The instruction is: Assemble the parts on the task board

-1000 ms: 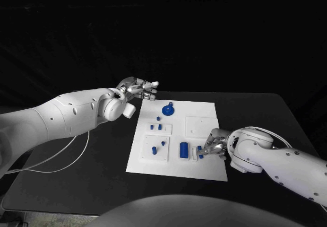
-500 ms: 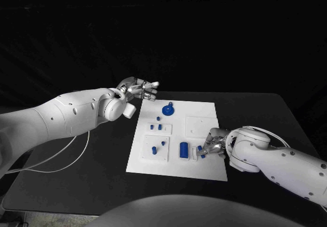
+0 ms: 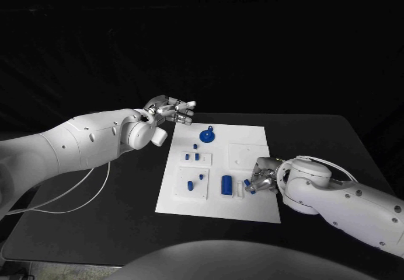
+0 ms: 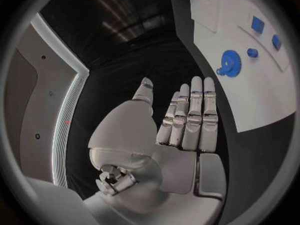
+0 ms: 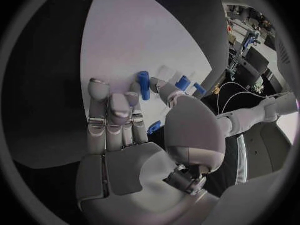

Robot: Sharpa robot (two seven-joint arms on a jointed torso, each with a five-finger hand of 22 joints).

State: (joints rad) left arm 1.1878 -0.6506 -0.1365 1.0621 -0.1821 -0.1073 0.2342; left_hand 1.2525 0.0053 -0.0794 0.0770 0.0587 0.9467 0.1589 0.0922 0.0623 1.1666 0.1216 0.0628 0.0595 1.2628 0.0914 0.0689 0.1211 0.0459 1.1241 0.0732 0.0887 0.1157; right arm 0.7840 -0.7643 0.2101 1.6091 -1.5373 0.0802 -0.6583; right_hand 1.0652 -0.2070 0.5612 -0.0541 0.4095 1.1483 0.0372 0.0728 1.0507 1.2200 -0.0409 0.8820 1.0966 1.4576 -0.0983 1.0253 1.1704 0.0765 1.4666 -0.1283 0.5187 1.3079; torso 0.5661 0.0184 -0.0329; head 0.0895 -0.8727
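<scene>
The white task board lies in the middle of the black table. On it are a blue gear, a blue cylinder and several small blue pegs. My right hand is over the board's near right part, just right of the cylinder. Its thumb and a finger pinch a small blue peg, seen at the fingertips in the head view. My left hand hovers past the board's far left corner, fingers stretched out and holding nothing.
Two raised white blocks on the board's left side carry pegs. A shallow square recess sits on its right half. A white cable hangs off my left arm over the table's left part.
My right hand has crept slightly to the left over the board and stayed closed round the peg at its fingertips. The left hand has stayed where it was.
</scene>
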